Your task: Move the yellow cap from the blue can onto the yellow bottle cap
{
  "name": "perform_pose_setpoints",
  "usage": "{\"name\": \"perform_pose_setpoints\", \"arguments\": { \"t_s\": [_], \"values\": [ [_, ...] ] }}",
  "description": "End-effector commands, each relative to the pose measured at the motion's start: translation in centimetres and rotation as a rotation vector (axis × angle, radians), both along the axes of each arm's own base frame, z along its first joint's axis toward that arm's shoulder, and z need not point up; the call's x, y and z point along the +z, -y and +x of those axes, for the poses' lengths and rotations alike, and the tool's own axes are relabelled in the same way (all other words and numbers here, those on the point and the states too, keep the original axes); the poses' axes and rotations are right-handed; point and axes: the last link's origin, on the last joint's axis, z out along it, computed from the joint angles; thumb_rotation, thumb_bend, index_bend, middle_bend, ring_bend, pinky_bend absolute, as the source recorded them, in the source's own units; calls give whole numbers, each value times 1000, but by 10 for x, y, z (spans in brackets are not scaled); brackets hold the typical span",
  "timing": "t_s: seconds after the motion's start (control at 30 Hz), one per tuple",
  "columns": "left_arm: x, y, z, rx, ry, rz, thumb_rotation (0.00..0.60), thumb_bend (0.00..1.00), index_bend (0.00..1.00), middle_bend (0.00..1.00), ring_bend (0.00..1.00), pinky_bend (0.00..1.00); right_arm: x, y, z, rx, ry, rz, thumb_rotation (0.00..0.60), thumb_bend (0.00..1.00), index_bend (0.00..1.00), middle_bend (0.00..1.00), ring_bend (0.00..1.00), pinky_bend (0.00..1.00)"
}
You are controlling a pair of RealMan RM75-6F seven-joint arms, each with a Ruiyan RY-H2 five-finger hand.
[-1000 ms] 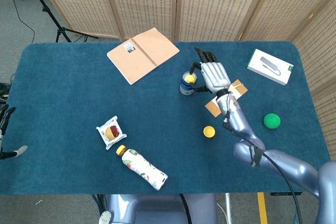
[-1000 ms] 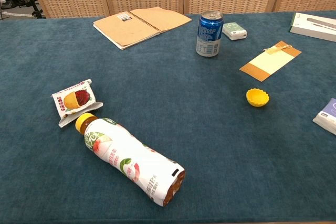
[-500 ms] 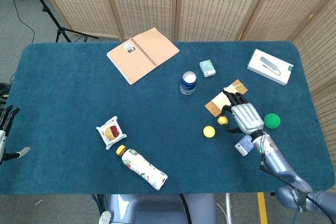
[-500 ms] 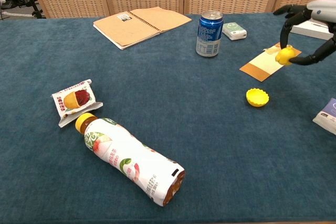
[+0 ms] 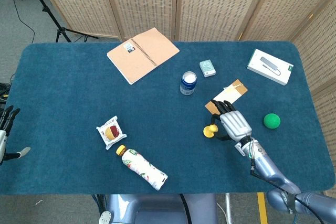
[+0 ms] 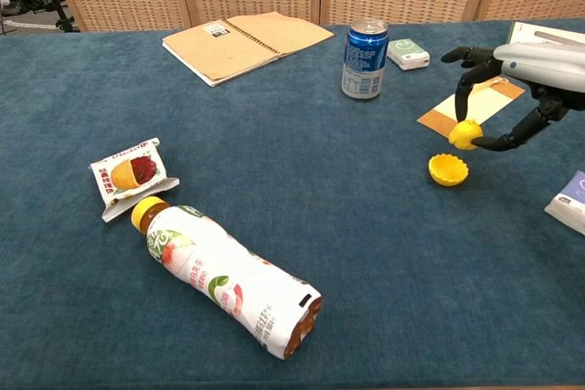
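The right hand (image 6: 516, 89), a smooth silver shell with dark jointed fingers (image 6: 464, 90), is reaching in from the right edge of the chest view and pinching the small rounded yellow cap (image 6: 463, 134) between thumb and a finger, the other fingers spreading apart above it. The cap is hanging just above and slightly right of the yellow bottle cap (image 6: 448, 170), a shallow ridged plastic disc lying open side up on the desk (image 6: 320, 207), which is covered in napped blue fabric; in the head view the two yellow pieces are overlapping right of centre (image 5: 210, 130). The blue can (image 6: 366, 58), a glossy metal cylinder, is standing upright in the upper middle, its silver top bare. A tan card (image 6: 473, 104) is lying flat behind the hand. The left hand (image 5: 5, 129) is showing only at the far left edge of the head view, its fingers apart and holding nothing.
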Motion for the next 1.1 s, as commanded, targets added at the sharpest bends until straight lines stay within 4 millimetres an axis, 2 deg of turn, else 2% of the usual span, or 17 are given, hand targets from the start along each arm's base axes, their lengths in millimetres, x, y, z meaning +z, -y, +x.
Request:
{"name": "perform_pose_setpoints", "arguments": {
  "t_s": [0.03, 0.37, 1.1],
  "values": [
    [0, 1, -1, 1, 1, 0, 600, 0, 0, 0, 0, 0, -7, 0, -1, 1, -17, 9, 600, 363, 533, 0, 0, 0],
    [-1, 2, -1, -1, 1, -3, 600, 0, 0, 0, 0, 0, -18, -1, -7, -9, -57, 21, 600, 414, 532, 0, 0, 0],
    [-4, 1, 1, 4, -4, -19, 600, 0, 0, 0, 0, 0, -27, 1, -6, -27, -62, 46, 600, 414, 532, 0, 0, 0]
  ]
}}
